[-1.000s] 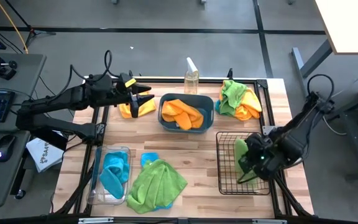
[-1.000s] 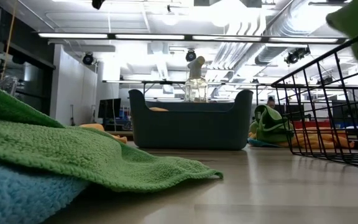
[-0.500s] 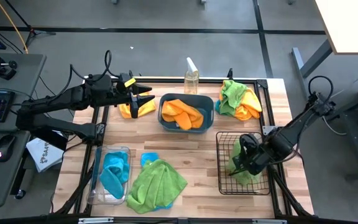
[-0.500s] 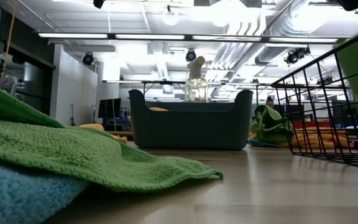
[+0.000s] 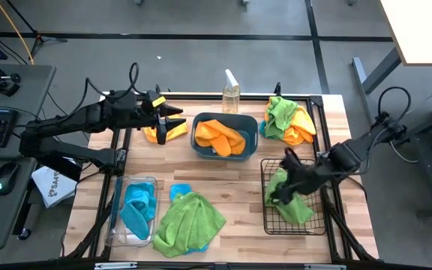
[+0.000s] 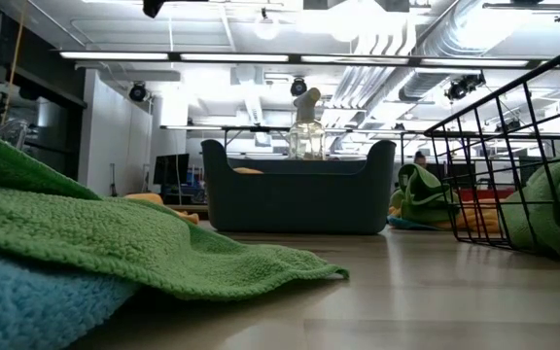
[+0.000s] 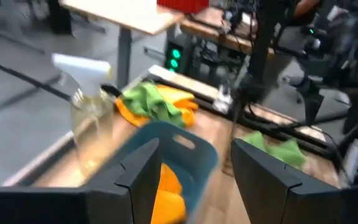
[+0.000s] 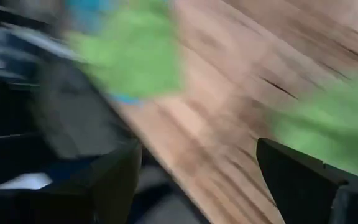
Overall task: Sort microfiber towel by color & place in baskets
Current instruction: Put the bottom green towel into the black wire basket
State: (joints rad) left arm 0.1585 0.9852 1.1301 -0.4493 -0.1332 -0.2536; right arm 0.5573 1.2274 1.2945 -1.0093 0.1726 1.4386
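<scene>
About halfway I reckon: my right gripper (image 5: 285, 184) hangs spread empty over a green towel (image 5: 289, 201) in the wire basket (image 5: 270, 225), left gripper (image 5: 177, 118) open, loose piles (image 5: 190, 220) left.

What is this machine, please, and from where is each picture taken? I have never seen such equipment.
It is a robot with two dark arms at a wooden table, sorting cloths by colour. One picture looks down from above, one looks level across the table top, and two come from cameras on the wrists.

On the table are a teal tub with orange cloths, a clear bin with blue cloths, and a black wire basket with a green cloth. Loose cloths lie in a green pile at the front and a mixed pile at the back corner, near a spray bottle.

The left hand is open, above an orange cloth. The right hand is over the wire basket, open; it appears to hold nothing.
</scene>
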